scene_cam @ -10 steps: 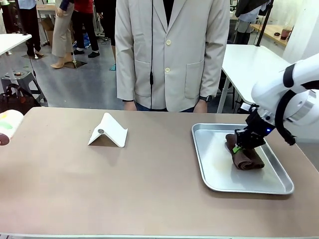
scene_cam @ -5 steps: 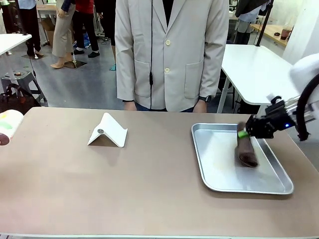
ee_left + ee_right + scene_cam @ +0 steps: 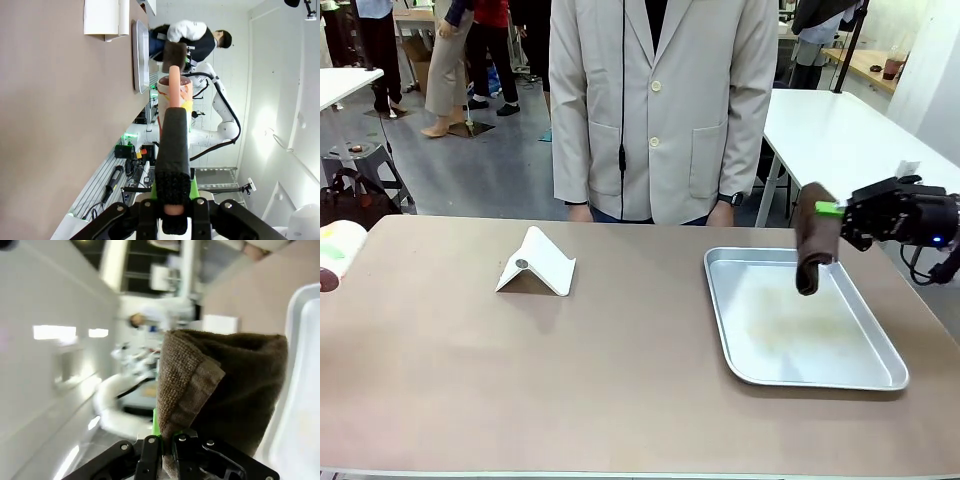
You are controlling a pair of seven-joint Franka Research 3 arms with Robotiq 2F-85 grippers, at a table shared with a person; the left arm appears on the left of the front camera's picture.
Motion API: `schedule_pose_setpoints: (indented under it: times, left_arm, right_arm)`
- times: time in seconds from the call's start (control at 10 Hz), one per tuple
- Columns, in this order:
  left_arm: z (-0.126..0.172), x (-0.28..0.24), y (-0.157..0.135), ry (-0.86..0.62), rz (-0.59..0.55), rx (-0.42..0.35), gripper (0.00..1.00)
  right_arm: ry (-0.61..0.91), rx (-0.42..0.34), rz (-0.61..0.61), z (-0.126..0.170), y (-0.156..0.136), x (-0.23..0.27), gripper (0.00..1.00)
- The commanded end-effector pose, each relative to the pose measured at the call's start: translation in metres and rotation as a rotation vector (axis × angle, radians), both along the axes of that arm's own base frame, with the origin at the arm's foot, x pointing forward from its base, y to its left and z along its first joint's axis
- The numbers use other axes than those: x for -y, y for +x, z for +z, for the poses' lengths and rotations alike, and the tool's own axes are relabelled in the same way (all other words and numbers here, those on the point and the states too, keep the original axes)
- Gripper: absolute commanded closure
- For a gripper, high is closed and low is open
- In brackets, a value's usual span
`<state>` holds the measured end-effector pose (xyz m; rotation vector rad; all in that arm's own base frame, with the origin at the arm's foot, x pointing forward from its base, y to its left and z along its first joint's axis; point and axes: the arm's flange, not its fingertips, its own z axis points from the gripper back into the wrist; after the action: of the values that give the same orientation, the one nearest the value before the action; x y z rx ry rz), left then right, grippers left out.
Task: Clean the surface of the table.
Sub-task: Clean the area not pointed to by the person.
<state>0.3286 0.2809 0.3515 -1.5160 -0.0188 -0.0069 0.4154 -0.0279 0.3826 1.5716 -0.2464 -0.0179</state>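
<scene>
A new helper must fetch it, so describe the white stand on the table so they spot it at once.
On the wide brownish table, look left of the silver tray, toward the person's side. There sits the white stand, folded like a small tent with a round dot on one face, unlike the flat metal tray.

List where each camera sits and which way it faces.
Front: fixed between the arms, faces across the table to the person; right end effector holds the cloth above the tray.
Left wrist: rolled sideways, looks along its shut left end effector over the table; right arm farther off.
Right wrist: looks straight into the held cloth.
Front and left wrist share cloth, tray, white stand.
</scene>
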Motion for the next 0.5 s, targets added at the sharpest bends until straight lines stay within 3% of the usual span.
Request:
schedule_pose_setpoints:
  times: [0.0,0.2,0.4]
  left_arm:
    - [0.005,0.001,-0.002,-0.017,0.011,0.009,0.78]
    - [0.005,0.001,-0.002,-0.017,0.011,0.009,0.78]
    - [0.005,0.001,-0.002,-0.017,0.011,0.009,0.78]
  right_arm:
    - [0.336,-0.088,0.159,0.006,-0.006,0.013,0.93]
    - [0.323,-0.042,0.14,0.027,-0.031,0.023,0.93]
    - [0.256,-0.025,0.098,0.031,-0.057,0.043,0.93]
